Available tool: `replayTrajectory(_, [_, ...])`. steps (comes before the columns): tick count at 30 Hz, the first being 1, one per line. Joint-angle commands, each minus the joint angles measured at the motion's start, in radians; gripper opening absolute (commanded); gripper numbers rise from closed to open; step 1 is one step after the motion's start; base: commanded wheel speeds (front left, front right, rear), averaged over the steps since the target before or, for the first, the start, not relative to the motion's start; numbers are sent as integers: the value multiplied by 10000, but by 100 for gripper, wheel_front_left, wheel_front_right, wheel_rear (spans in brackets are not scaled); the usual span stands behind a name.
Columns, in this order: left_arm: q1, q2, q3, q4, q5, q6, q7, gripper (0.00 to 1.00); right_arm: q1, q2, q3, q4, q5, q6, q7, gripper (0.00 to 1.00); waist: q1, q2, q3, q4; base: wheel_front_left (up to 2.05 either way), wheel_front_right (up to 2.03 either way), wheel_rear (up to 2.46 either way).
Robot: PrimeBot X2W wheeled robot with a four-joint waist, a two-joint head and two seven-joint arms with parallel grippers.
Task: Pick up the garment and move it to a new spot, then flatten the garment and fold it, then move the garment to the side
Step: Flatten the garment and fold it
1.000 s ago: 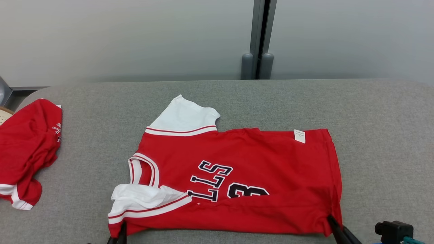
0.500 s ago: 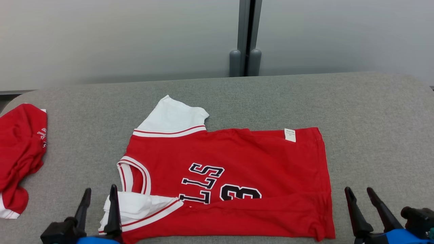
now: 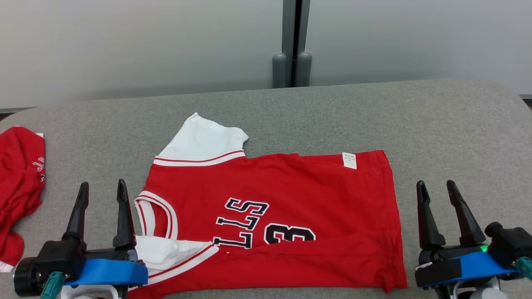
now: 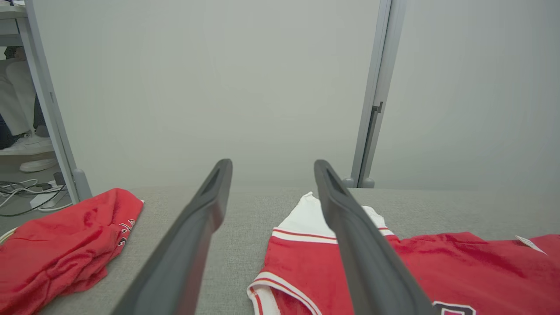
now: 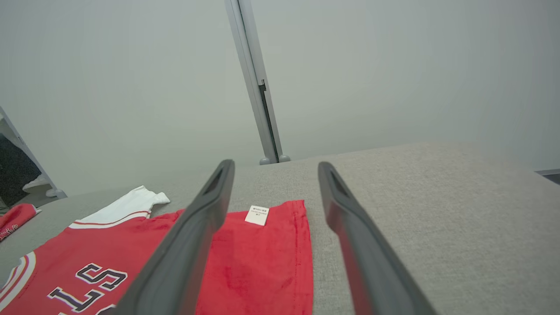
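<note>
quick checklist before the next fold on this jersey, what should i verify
1. Left end effector open, holding nothing: ok.
2. Right end effector open, holding nothing: ok.
3. Jersey released on the table: ok.
4. Near white sleeve smooth: not ok, bunched.
5. Far white sleeve tucked in: not ok, sticks out past the far edge.
6. Other red garment apart from the jersey: ok.
</note>
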Motion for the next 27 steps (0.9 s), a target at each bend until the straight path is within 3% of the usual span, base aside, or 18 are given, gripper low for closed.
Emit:
replayTrajectory(1, [-149,-6,68,97,250,-76,-46,100,-90,82,79,45,-135,4,-67,100,-1,0,-15,19,0,0,0])
replayTrajectory(11, [-117,-185,338,1182,1031,-152,-47,100,431,322,698,53,-1001,4,-82,100,-1,0,-209,202,0,0,0])
replayTrajectory(27, [139,-324,565,1366,1279,-345,-47,100,962,345,699,194,-880,4,-83,100,-1,0,-415,270,0,0,0])
